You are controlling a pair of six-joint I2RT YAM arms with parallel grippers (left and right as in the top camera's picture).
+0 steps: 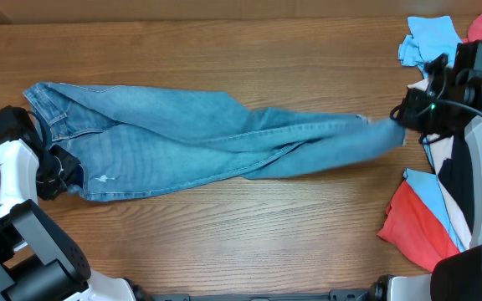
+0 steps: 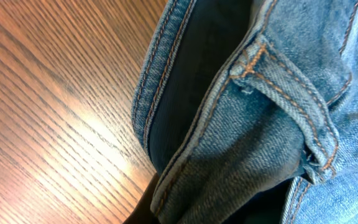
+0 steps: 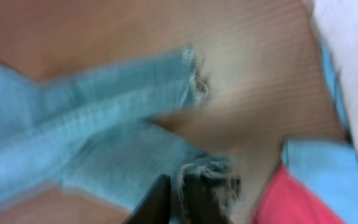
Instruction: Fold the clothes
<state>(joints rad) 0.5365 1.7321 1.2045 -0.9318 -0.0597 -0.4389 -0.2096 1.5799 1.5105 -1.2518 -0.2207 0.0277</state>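
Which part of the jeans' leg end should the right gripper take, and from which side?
Pinch the jeans just short of the frayed hems, where the two legs overlap. Bring the right gripper in low from beyond the hem end, along the legs once they lie flat: the hems look staggered, so the very tip probably catches one leg.

table (image 1: 224, 50): wood grain | sky-blue garment (image 1: 429, 38): far right corner | red garment (image 1: 412, 226): right edge, near side

The jeans (image 1: 191, 138) spanned the table (image 1: 224, 50) — wood lay bare along both flanks; heaped garments (image 1: 429, 226) crowded the right edge.
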